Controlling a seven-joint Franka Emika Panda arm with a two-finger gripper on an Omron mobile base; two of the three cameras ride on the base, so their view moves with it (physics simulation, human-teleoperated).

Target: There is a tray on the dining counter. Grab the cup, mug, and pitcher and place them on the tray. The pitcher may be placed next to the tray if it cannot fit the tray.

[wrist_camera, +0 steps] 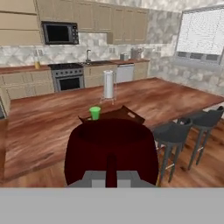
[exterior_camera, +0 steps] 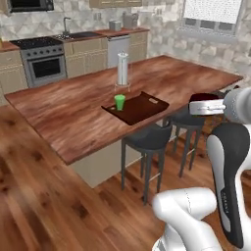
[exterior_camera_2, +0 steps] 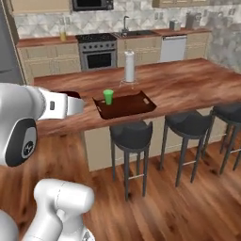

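The floor (exterior_camera: 44, 196) is reddish wood planks. At 12 o'clock, a stone-tiled wall (exterior_camera_2: 47, 21) stands behind beige cabinets (exterior_camera_2: 44, 63), with a steel oven (exterior_camera_2: 99, 57), a sink (exterior_camera_2: 136, 33) and a white dishwasher (exterior_camera_2: 173, 48). A microwave (wrist_camera: 60, 33) hangs above. At 2 o'clock is a bright window (wrist_camera: 201, 35). Dark round stools (exterior_camera_2: 132, 136) stand in a row.

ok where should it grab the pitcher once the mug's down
Probably the pitcher by its tall body, jaws level, from the open front: it stands upright on the back counter left of the stove, wall close behind. Handle too small to tell.
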